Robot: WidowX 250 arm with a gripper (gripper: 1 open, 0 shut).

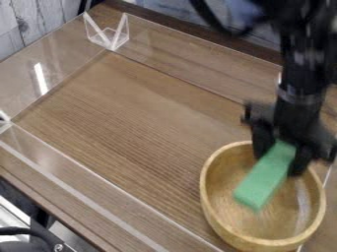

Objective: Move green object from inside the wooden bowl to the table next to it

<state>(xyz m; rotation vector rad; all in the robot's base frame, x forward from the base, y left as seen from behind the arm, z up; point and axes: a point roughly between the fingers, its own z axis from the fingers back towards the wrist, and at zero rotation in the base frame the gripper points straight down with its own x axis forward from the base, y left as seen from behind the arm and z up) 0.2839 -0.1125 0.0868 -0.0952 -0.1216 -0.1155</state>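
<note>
The wooden bowl (214, 187) sits on the table (132, 118) at the lower right. The green object (265, 177), a light green bar, hangs tilted over the bowl's middle, its upper end between the fingers. My gripper (293, 146) points down from above and is shut on that upper end. The black arm is blurred by motion. The bar's lower end is close above the bowl's floor; I cannot tell whether it touches.
Low clear acrylic walls (53, 162) run along the table's left and front edges. A small clear stand (105, 32) is at the far left corner. Bare wood-grain tabletop (145, 108) stretches left of the bowl.
</note>
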